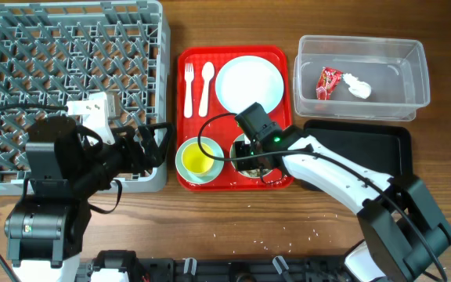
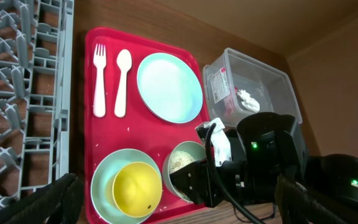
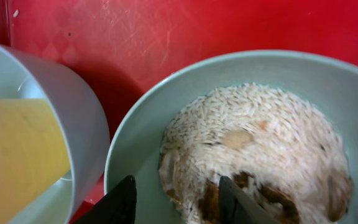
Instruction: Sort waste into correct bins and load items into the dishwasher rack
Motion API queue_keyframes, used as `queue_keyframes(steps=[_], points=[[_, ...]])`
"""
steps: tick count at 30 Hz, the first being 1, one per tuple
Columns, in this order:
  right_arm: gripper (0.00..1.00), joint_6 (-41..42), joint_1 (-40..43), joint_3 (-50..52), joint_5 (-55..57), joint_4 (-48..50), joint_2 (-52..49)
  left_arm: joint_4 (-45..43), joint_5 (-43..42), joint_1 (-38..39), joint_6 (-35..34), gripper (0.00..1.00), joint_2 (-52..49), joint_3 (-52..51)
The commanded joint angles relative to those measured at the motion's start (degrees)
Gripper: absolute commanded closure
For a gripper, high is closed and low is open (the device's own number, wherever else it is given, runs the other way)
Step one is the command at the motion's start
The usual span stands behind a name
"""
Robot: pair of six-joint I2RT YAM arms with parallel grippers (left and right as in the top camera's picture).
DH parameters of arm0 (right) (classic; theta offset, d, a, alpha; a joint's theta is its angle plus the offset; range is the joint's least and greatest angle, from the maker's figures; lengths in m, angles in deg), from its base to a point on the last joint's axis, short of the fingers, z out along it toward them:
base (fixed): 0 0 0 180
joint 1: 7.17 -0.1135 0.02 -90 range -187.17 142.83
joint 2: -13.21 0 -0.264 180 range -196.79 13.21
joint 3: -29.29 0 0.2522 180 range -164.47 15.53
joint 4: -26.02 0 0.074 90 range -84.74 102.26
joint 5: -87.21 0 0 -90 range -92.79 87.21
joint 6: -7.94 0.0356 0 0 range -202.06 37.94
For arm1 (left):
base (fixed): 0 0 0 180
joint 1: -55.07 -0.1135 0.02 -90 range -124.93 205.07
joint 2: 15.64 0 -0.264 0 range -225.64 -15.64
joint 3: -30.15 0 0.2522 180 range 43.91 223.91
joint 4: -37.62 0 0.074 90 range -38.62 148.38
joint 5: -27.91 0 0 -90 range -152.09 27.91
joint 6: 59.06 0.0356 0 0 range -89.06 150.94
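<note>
Inside the rim of the stiff, light teal bowl [image 3: 145, 124] of loose food scraps [image 3: 253, 149], with right gripper [image 3: 178, 199] parted and left gripper [image 2: 179, 202] spread empty; probably best pinched there, level.

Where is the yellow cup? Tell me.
Overhead, the yellow cup sits inside a teal bowl at the red tray's near-left corner, beside the rice bowl.

Left gripper [image 1: 154, 146] open; right gripper [image 3: 178, 190] open, downward
</note>
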Motion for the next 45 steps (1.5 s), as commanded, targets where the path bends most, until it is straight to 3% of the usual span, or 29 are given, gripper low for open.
queue_keyframes(steps=[1,5,9,11,14,17,18,21,22,24,27,28,31,32,35,37,42,44,45], points=[[0.61,-0.35,-0.26,-1.73,1.49,-1.53,0.85,-0.17,-0.5,-0.17,0.98,0.0,0.07,0.68],[0.61,-2.1,-0.31,-2.99,-4.17,-3.3,11.06,-0.17,-0.5,-0.17,0.98,0.0,0.07,0.68],[0.61,-3.17,-3.1,-2.99,-12.92,-1.33,12.31,-0.17,-0.5,-0.17,0.98,0.0,0.07,0.68],[0.61,-2.19,-5.79,-2.99,-11.93,1.57,11.61,-0.17,-0.55,-0.17,0.94,0.0,0.07,0.68],[0.6,4.42,-7.98,-2.97,-0.37,2.51,8.48,2.03,-3.85,-0.15,0.2,0.0,0.07,0.68],[0.6,4.39,-7.98,-2.97,-1.36,7.23,1.84,6.58,-6.12,-0.15,-3.8,0.0,0.0,0.68],[0.62,4.61,-7.98,-2.97,-1.38,7.69,0.92,7.45,-6.14,-0.15,-3.8,0.0,0.0,0.68],[0.91,5.92,-7.8,-2.99,-1.36,7.87,0.63,11.43,-6.03,-0.15,-2.82,0.0,0.0,0.68],[0.96,6.14,-7.69,-2.99,-1.36,7.8,0.98,12.26,-6.03,-0.15,-1.62,0.0,0.0,0.68],[0.96,6.88,-6.93,-2.99,-2.4,7.61,2.89,12.5,-5.86,-0.17,-1.66,0.0,0.0,0.68],[0.96,8.24,-1.7,-2.99,-13.88,6.58,13.05,12.41,-6.12,-0.37,-4.83,0.0,0.0,0.68],[0.96,8.68,1.09,-2.99,-18.38,5.99,16.5,11.69,-9.42,-1.44,-7.61,0.0,0.0,0.68],[0.96,3.28,9.6,-2.99,-33.33,6.19,24.13,4.7,-34.12,-8.9,-7.63,0.0,-2.19,0.68],[0.96,1.27,10.93,-2.99,-36.85,6.43,25.11,4.39,-38.8,-10.25,-7.39,0.0,-3.26,0.68],[0.96,-3.85,12.74,-2.99,-52.87,12.39,25.73,4.24,-61.48,-11.56,-0.02,0.0,-9.4,0.68],[0.96,-2.69,12.66,-2.99,-61.57,21.42,25.49,4.9,-63.91,-9.44,1.2,0.0,-12.07,0.66],[0.96,1.64,10.58,-2.99,-60.81,28.26,24.72,4.02,-63.87,-3.48,1.2,0.01,-11.89,0.68],[0.96,2.78,8.13,-2.99,-55.21,28.52,24.61,4.07,-63.89,-1.44,0.96,0.14,-11.89,0.68],[0.96,2.75,7.61,-2.99,-54.01,28.72,24.46,4.07,-63.89,-0.66,0.96,0.15,-11.89,0.68]])
